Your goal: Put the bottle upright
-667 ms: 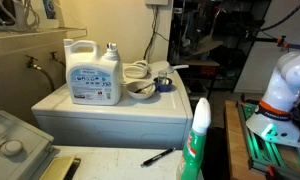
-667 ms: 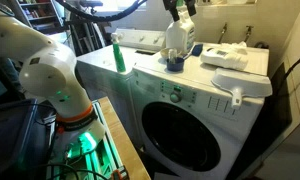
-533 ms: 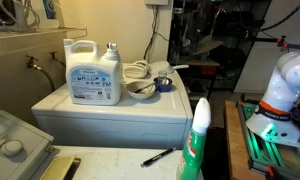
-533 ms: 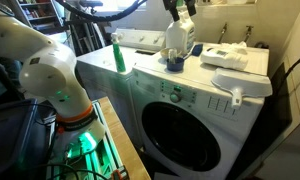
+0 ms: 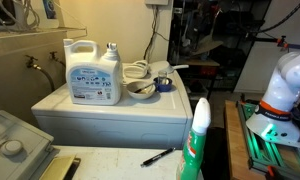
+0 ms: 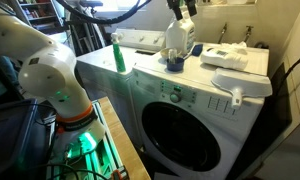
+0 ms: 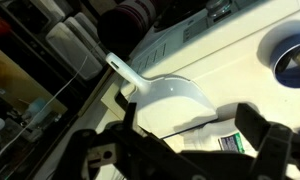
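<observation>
The bottle (image 7: 222,140) is small and whitish with a bluish-green label. It lies on its side on the white washer top (image 7: 240,60), next to a white scoop (image 7: 168,95). It also shows lying flat in an exterior view (image 6: 222,55). My gripper (image 7: 190,125) hangs above it, open, with its dark fingers spread to either side of the bottle and holding nothing. In an exterior view the gripper (image 6: 182,8) is high above the washer, at the top of the picture.
A large white handled detergent jug (image 5: 93,72) (image 6: 176,40) stands on the washer, with a blue cap (image 5: 164,84) (image 6: 176,65) beside it. A tall green-and-white bottle (image 5: 197,140) (image 6: 118,55) stands near the washer's edge. The white scoop (image 6: 230,88) lies near the front.
The gripper has shifted very slightly sideways high above the washer. The bottle, jug and scoop have not moved.
</observation>
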### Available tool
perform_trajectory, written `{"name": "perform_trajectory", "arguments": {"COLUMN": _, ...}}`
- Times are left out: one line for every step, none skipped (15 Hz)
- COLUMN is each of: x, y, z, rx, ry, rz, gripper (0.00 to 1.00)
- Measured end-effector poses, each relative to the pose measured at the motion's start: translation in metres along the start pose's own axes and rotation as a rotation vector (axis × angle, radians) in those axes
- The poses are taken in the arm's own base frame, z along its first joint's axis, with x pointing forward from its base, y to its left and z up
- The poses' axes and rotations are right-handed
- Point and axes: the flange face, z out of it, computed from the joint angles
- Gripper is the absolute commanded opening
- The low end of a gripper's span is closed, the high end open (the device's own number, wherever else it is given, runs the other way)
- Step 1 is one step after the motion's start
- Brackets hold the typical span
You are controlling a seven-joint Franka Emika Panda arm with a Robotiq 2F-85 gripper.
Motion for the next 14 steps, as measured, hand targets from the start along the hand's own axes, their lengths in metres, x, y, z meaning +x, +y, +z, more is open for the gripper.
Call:
{"name": "perform_trajectory", "arguments": {"x": 0.012, "y": -0.002, "z": 0.000, "rx": -0.004, "ry": -0.002, "rz": 0.050, "gripper": 1.00}}
{"name": "perform_trajectory", "arguments": {"x": 0.029, "y": -0.004, "z": 0.002, "rx": -0.007, "ry": -0.004, "rz": 0.101, "gripper": 1.00}}
{"name": "perform_trajectory", "arguments": {"x": 0.047, "y": -0.006, "z": 0.005, "rx": -0.010, "ry": -0.008, "rz": 0.153, "gripper": 1.00}}
{"name": "perform_trajectory", "arguments": {"x": 0.066, "y": -0.009, "z": 0.009, "rx": -0.012, "ry": -0.015, "rz": 0.203, "gripper": 1.00}}
{"name": "perform_trajectory", "arguments": {"x": 0.084, "y": -0.012, "z": 0.014, "rx": -0.014, "ry": -0.024, "rz": 0.251, "gripper": 1.00}}
{"name": "perform_trajectory", "arguments": {"x": 0.101, "y": -0.017, "z": 0.021, "rx": -0.016, "ry": -0.036, "rz": 0.299, "gripper": 1.00}}
{"name": "perform_trajectory", "arguments": {"x": 0.119, "y": -0.022, "z": 0.028, "rx": -0.019, "ry": -0.049, "rz": 0.349, "gripper": 1.00}}
{"name": "perform_trajectory", "arguments": {"x": 0.135, "y": -0.027, "z": 0.035, "rx": -0.022, "ry": -0.065, "rz": 0.398, "gripper": 1.00}}
{"name": "perform_trajectory", "arguments": {"x": 0.150, "y": -0.030, "z": 0.043, "rx": -0.027, "ry": -0.082, "rz": 0.445, "gripper": 1.00}}
{"name": "perform_trajectory", "arguments": {"x": 0.163, "y": -0.033, "z": 0.049, "rx": -0.034, "ry": -0.100, "rz": 0.492, "gripper": 1.00}}
{"name": "perform_trajectory", "arguments": {"x": 0.176, "y": -0.035, "z": 0.056, "rx": -0.043, "ry": -0.118, "rz": 0.540, "gripper": 1.00}}
{"name": "perform_trajectory", "arguments": {"x": 0.188, "y": -0.036, "z": 0.062, "rx": -0.053, "ry": -0.133, "rz": 0.585, "gripper": 1.00}}
{"name": "perform_trajectory", "arguments": {"x": 0.199, "y": -0.037, "z": 0.068, "rx": -0.061, "ry": -0.151, "rz": 0.630, "gripper": 1.00}}
{"name": "perform_trajectory", "arguments": {"x": 0.209, "y": -0.036, "z": 0.073, "rx": -0.067, "ry": -0.170, "rz": 0.674, "gripper": 1.00}}
